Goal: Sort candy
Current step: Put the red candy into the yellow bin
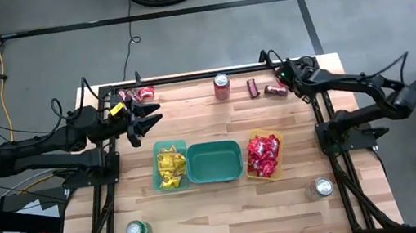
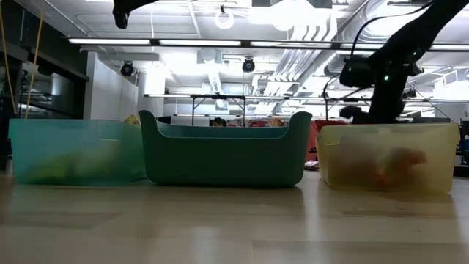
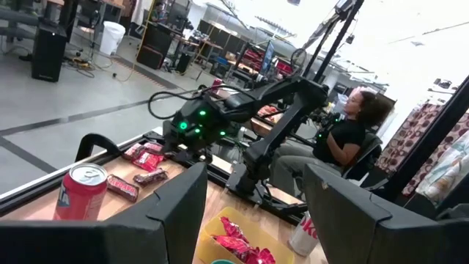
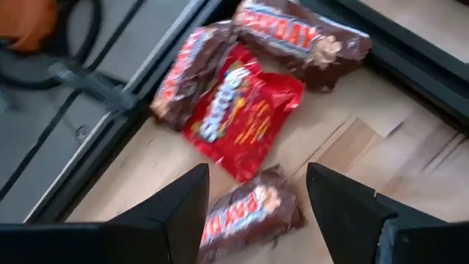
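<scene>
Both grippers, left [image 1: 150, 115] and right [image 4: 253, 194], have fingers spread and empty; the candy [image 4: 245, 110] looks light and crinkly-slick, best pinched across the wrapper's middle.

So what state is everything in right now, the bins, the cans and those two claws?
Left gripper: open, empty, above the table's far left.
Right gripper: open, empty, over loose candy.
Teal bin: holds yellow packets.
Green bin: empty.
Yellow bin: holds red packets.
Red can: upright.
Green can: upright.
Silver can: upright.
</scene>
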Controlling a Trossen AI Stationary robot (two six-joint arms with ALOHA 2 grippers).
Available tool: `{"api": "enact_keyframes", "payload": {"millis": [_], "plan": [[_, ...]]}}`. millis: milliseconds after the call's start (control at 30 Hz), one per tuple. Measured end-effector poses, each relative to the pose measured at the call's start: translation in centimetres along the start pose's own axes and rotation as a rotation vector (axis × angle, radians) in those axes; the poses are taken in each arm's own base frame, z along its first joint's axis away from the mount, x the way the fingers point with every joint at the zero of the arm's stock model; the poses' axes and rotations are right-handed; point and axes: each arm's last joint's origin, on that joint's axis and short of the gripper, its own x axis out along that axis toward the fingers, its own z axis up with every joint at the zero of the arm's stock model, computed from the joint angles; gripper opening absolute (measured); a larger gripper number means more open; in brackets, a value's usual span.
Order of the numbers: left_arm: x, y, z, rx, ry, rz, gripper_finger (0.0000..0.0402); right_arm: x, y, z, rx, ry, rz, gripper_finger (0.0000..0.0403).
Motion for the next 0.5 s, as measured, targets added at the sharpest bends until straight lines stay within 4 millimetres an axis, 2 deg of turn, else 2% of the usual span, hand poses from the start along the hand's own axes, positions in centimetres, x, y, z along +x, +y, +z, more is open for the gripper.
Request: {"api": "enact_keyframes", "payload": {"millis": [233, 500], "plan": [[-0.2, 0.0, 0.1, -0.061, -0.005, -0.004, 0.0213, 3.1, 0.4, 0.3, 0.137, 0.035, -0.135, 0.0201], [-0.4, -0.1, 0.2, -0.079, -0.006, -0.016, 0.0213, 5.4, 3.2, 0.9, 0.213, 0.012, -0.145, 0.0186]]}}
